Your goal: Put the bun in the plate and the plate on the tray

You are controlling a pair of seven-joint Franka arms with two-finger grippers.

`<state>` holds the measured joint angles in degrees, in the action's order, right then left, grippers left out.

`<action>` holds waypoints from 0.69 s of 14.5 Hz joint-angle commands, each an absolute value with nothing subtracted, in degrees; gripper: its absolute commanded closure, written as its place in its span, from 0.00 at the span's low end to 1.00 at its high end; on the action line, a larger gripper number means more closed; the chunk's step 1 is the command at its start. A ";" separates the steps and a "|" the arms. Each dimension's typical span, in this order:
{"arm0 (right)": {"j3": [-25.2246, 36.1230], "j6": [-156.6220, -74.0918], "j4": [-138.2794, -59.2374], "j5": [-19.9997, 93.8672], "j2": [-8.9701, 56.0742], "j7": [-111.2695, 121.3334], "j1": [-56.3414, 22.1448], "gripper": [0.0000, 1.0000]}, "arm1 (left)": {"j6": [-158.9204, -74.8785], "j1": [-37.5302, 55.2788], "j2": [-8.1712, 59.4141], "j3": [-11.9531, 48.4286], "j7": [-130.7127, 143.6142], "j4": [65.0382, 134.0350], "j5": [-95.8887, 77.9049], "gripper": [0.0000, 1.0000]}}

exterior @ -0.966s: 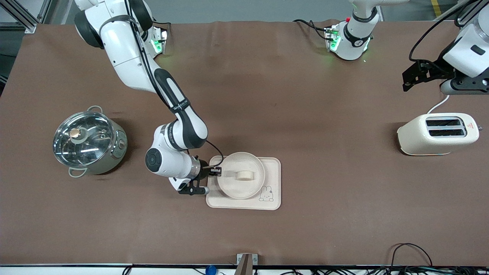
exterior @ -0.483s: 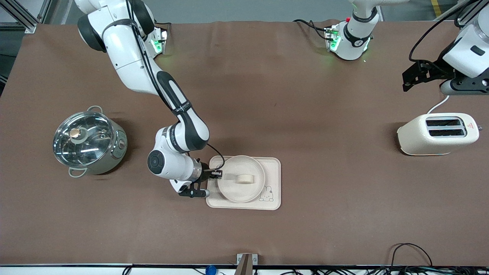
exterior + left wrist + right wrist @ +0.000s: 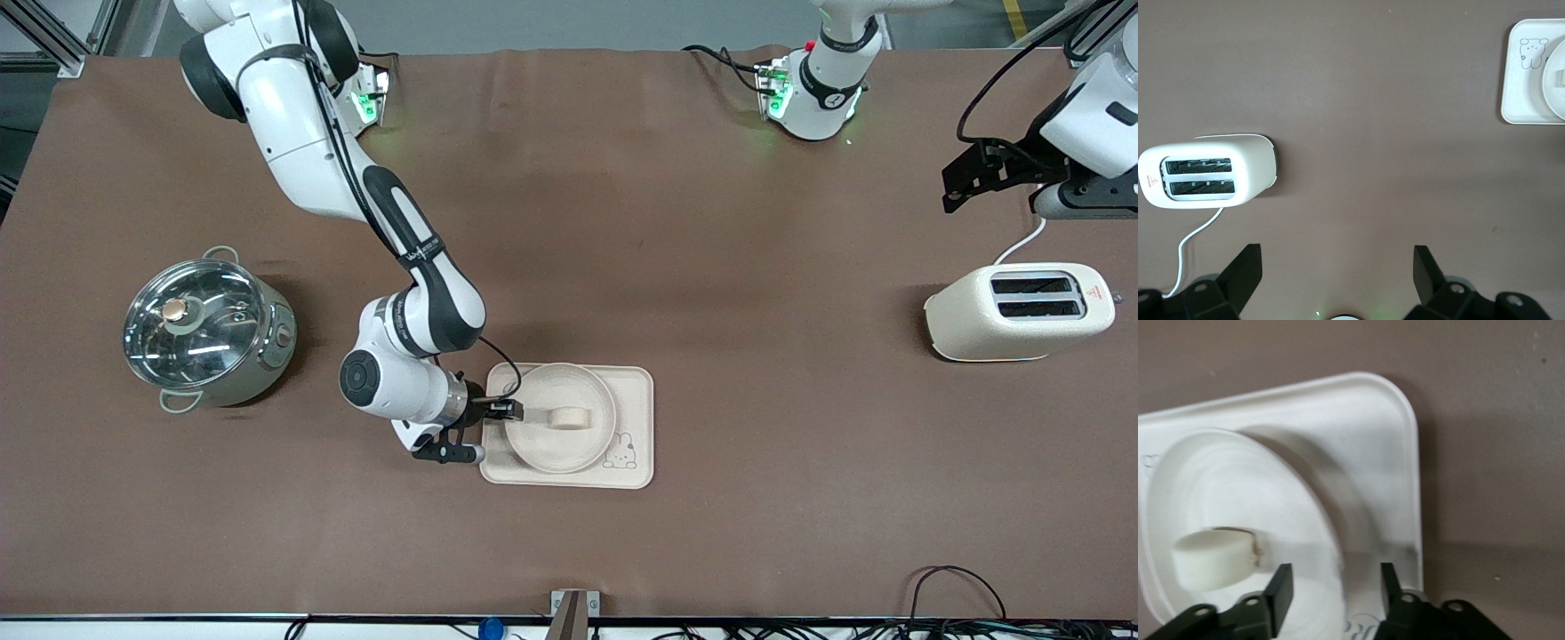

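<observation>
The round cream plate (image 3: pixel 536 442) lies on the rabbit-printed tray (image 3: pixel 636 391), toward the tray's right-arm end. The pale bun (image 3: pixel 563 416) lies in the plate. My right gripper (image 3: pixel 508 411) is low at the plate's rim on the side toward the right arm's end. It is open, one finger on each side of the rim. The right wrist view shows the bun (image 3: pixel 1215 559), the plate (image 3: pixel 1238 480), the tray (image 3: pixel 1365 440) and the gripper (image 3: pixel 1335 587). My left gripper (image 3: pixel 965 178) waits open and empty in the air over the table near the toaster; it also shows in the left wrist view (image 3: pixel 1338 267).
A cream toaster (image 3: pixel 1018 311) with a white cord stands at the left arm's end; it also shows in the left wrist view (image 3: pixel 1205 170). A steel pot with a glass lid (image 3: pixel 204 329) stands at the right arm's end. The tray's corner shows in the left wrist view (image 3: pixel 1521 100).
The plate with the bun has come down and settled flat on the tray. My right gripper has lowered with it at the rim. My left gripper has shifted slightly.
</observation>
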<state>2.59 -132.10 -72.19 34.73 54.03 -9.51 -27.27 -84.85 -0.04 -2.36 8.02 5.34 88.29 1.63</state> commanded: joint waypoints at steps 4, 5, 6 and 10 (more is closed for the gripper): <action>2.63 -121.94 -75.41 34.98 41.77 -9.67 -23.48 0.00 | -84.38 0.44 -1.67 7.82 5.01 87.01 0.97 0.00; 3.85 -117.64 -75.41 34.20 39.14 -9.58 -22.42 0.00 | -84.38 0.35 -1.76 7.91 4.92 87.01 0.79 0.00; 5.61 -113.94 -75.41 32.01 36.68 -9.49 -22.24 0.00 | -84.38 0.35 -1.76 8.00 4.75 87.01 0.70 0.00; 12.64 -103.55 -75.32 22.95 27.97 -5.56 -19.00 0.00 | -84.38 0.44 -1.93 8.09 4.22 87.01 0.35 0.00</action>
<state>11.08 -105.63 -71.82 25.56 33.13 -8.84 -21.34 -84.86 0.34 -2.10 8.15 5.34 88.07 1.61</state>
